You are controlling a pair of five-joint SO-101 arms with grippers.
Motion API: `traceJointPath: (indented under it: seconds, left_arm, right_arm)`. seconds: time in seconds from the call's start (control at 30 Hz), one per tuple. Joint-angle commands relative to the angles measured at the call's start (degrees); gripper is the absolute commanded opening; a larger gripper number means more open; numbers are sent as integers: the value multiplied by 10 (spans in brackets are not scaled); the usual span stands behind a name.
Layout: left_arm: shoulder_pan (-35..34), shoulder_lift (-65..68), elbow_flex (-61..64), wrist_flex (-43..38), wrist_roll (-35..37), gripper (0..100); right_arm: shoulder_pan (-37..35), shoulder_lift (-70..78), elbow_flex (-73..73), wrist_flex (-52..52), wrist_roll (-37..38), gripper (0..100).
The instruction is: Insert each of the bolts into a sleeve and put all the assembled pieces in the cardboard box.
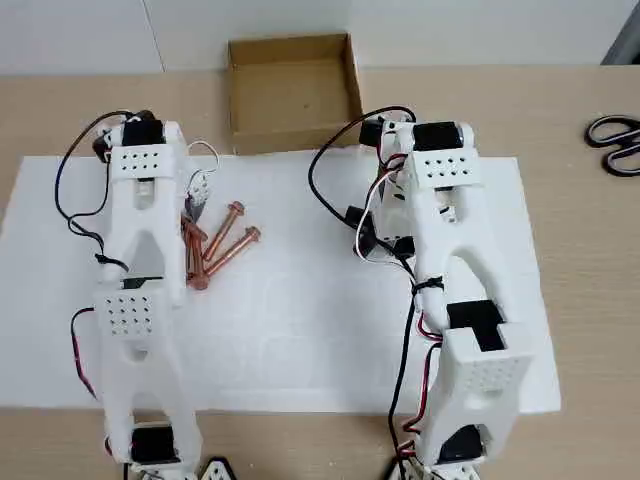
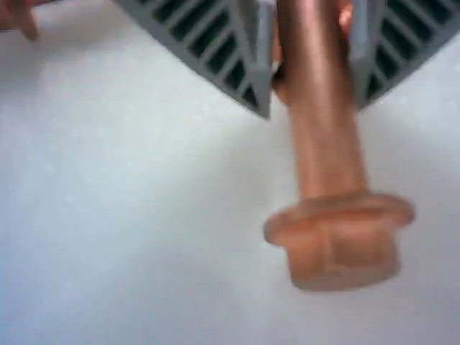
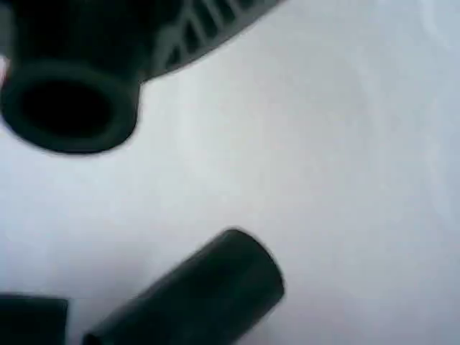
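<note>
The left arm stands at the near edge of the tabletop, on its left part, and stretches over the white sheet toward the far edge, with the wrist bent downward. The left end effector is closed on a copper bolt: the two grey ribbed fingers press the shank from both sides, and the flanged head points down at the sheet, a little above it. More loose bolts lie on the sheet just beside this arm, on the side toward the middle of the tabletop. The right arm stands at the near edge on the right part and is extended in the same way toward the far edge. The right end effector grips a black sleeve, whose open end faces the wrist camera. Below it, two other sleeves lie on the sheet. The cardboard box sits at the middle of the far edge, touching the sheet's border, between the two wrists. A pair of scissors lies near the far right corner.
</note>
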Motion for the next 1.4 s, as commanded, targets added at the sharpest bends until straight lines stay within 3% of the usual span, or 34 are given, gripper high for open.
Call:
traceJointPath:
  seconds: [0.0, 0.23, 0.73, 1.17, 1.37]
  left_arm:
    - [15, -6, -25, 4, -4, 14]
    - [14, -6, -25, 3, -4, 153]
    - [-33, -6, -25, -20, 15, 152]
    - [-32, 8, -22, -43, 17, 150]
    - [-33, 52, -26, -62, 16, 37]
  right_arm:
    - [4, -38, -3, 10, 2, 3]
    - [4, -38, -3, 10, 2, 3]
    - [4, -38, -2, 10, 2, 3]
    - [4, -38, -2, 10, 2, 3]
    - [5, -38, -2, 10, 2, 3]
